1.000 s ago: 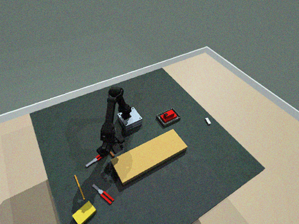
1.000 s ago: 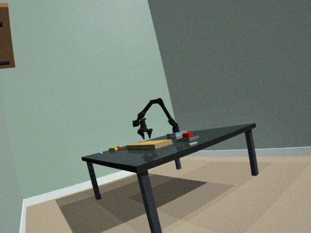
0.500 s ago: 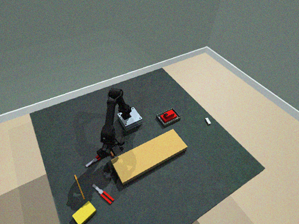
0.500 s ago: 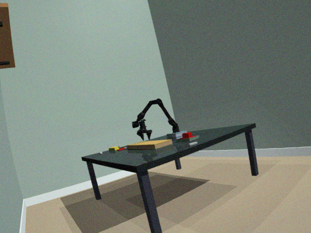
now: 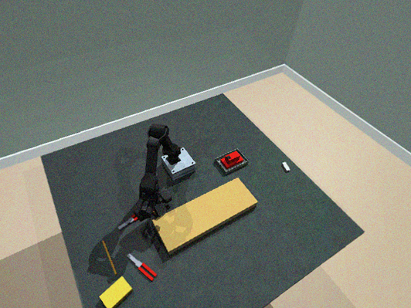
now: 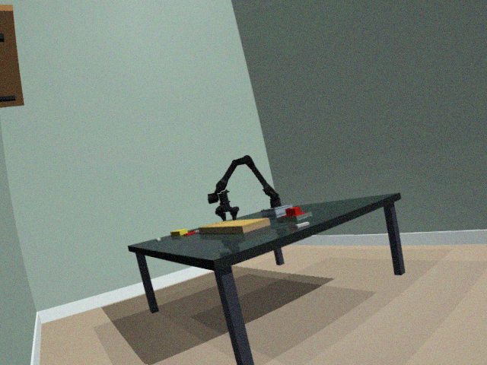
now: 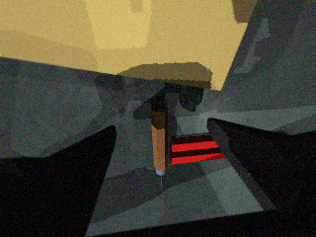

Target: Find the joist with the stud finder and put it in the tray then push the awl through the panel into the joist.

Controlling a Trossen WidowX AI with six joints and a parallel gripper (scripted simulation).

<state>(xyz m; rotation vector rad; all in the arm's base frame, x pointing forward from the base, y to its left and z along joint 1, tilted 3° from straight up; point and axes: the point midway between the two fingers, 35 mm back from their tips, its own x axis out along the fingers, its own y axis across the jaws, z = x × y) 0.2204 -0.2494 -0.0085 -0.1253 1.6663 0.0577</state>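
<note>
The red stud finder [image 5: 233,158] [image 6: 293,211] sits in the small grey tray [image 5: 228,172] beside the arm's base. The tan floor panel [image 5: 208,215] [image 6: 236,226] [image 7: 49,30] lies flat; no hole can be made out in it. The awl [image 7: 158,143] lies off the panel's end, with its orange-brown handle and thin metal tip showing in the wrist view; the arm mostly hides it in the top view. My gripper [image 5: 156,216] [image 6: 228,218] [image 7: 162,125] is open and empty, pointing down above the awl, with one finger on each side of it.
Red-handled pliers [image 5: 136,219] [image 7: 195,154] lie close beside the awl, partly under the right finger in the wrist view. Another red-handled tool [image 5: 145,273], a thin orange stick [image 5: 109,257] and a yellow block [image 5: 115,293] lie farther off. A small white piece [image 5: 285,166] lies near the table edge.
</note>
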